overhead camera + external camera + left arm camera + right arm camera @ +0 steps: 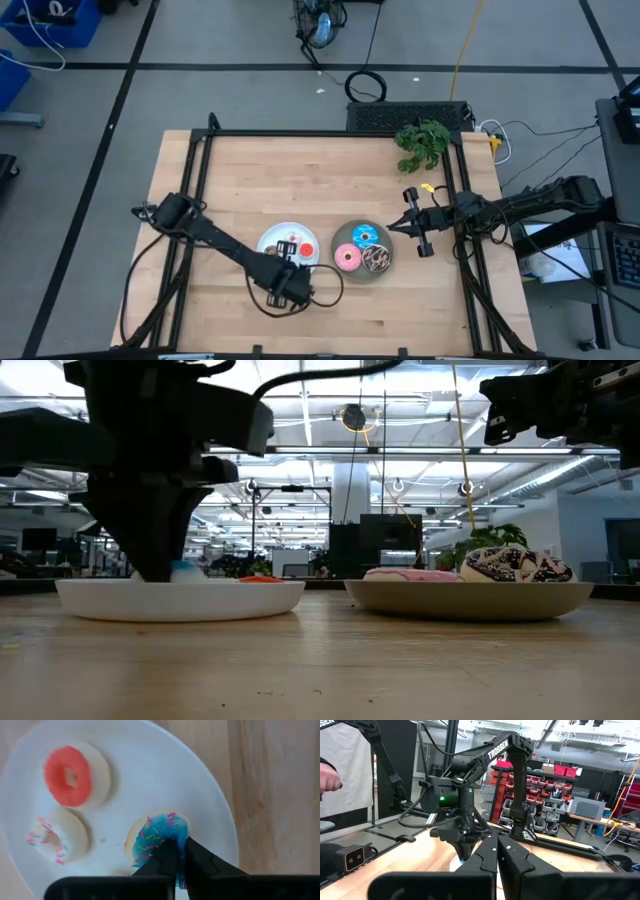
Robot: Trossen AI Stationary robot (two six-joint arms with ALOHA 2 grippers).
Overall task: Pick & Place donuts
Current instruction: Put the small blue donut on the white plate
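A white plate (270, 233) holds tiny donuts: a red one (67, 775), a white-pink one (47, 837) and a blue one (157, 832). The tiny brown donut does not show clearly. My left gripper (181, 854) stands over the plate's near part (287, 264), shut on the tiny blue donut. A grey plate (340, 270) to its right holds the larger blue (362, 236), pink (348, 259) and brown-sprinkled (377, 259) donuts. My right gripper (398, 226) is shut and empty, raised beside the grey plate's right side. My left gripper pinches the tiny blue donut's ring (172, 832) between its two fingers (165, 860), on the side nearest the plate's edge. The fingers come from above, pointing down. The donut lies flat; I cannot tell whether it is lifted off the white plate.
A green plant (422, 143) sits at the table's far right corner. Dark frame rails (330, 133) run along the table's far, left and right sides. Bare wood (300, 180) lies beyond the plates. A person's hand (329, 777) shows in the room beyond the table.
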